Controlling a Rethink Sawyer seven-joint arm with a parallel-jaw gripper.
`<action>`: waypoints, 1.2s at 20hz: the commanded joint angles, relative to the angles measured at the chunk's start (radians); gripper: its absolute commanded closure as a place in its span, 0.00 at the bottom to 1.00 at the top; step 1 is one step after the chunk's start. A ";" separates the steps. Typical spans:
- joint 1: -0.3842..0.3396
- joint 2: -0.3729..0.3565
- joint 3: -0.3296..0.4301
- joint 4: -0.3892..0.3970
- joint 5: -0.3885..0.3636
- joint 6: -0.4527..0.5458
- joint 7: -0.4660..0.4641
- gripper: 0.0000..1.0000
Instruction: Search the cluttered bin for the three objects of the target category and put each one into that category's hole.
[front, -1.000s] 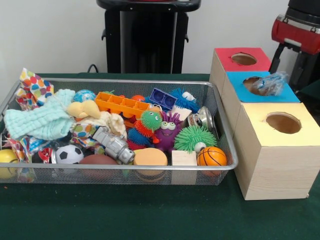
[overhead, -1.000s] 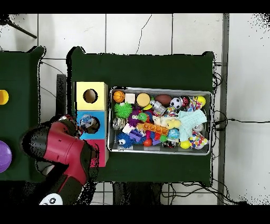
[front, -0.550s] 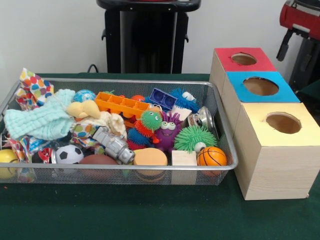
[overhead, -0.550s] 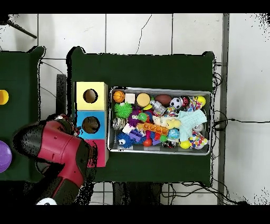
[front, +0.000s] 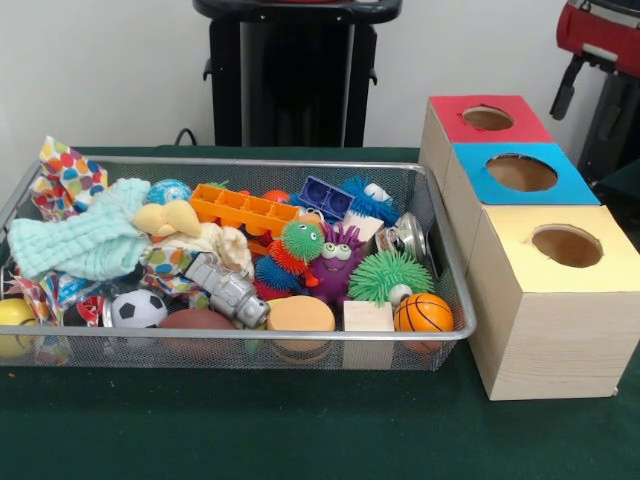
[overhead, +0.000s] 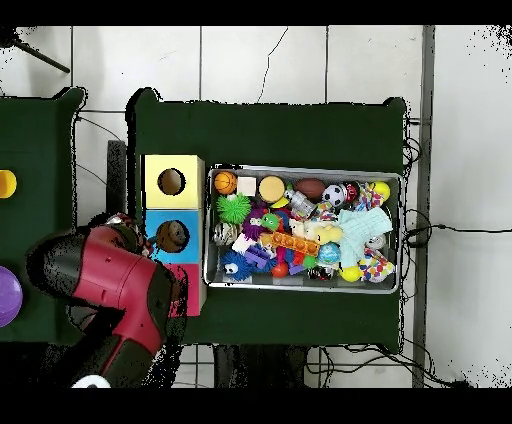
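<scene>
A wire mesh bin (front: 240, 163) holds a pile of toys: an orange basketball (front: 423, 312), a green spiky ball (front: 388, 275), a soccer ball (front: 138, 309), a purple monster (front: 338, 262), an orange tray (front: 243, 210), a metal can (front: 410, 238) and a mint cloth (front: 85, 240). Right of it stand three boxes, each with a round hole: red (front: 455, 118), blue (front: 480, 185) and yellow (front: 520, 260). All three holes look empty at the top. My red and black arm (front: 603, 30) shows at the top right, behind the boxes. Its gripper's state does not show.
In the overhead view the arm (overhead: 110, 285) lies over the table beside the blue box (overhead: 155, 222) and hides part of the red one. A wooden block (front: 368, 317) and a tan disc (front: 300, 314) lie against the bin's front wall.
A crinkly clear plastic bag that sat in the blue box's hole one second ago is gone from sight. The arm has risen a little.
</scene>
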 joint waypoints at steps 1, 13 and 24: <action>-0.074 0.031 0.025 0.016 -0.101 -0.037 0.133 0.00; -0.272 -0.075 0.159 0.075 -0.245 -0.175 -0.063 0.00; -0.369 -0.114 0.235 0.112 -0.406 -0.289 -0.066 0.00</action>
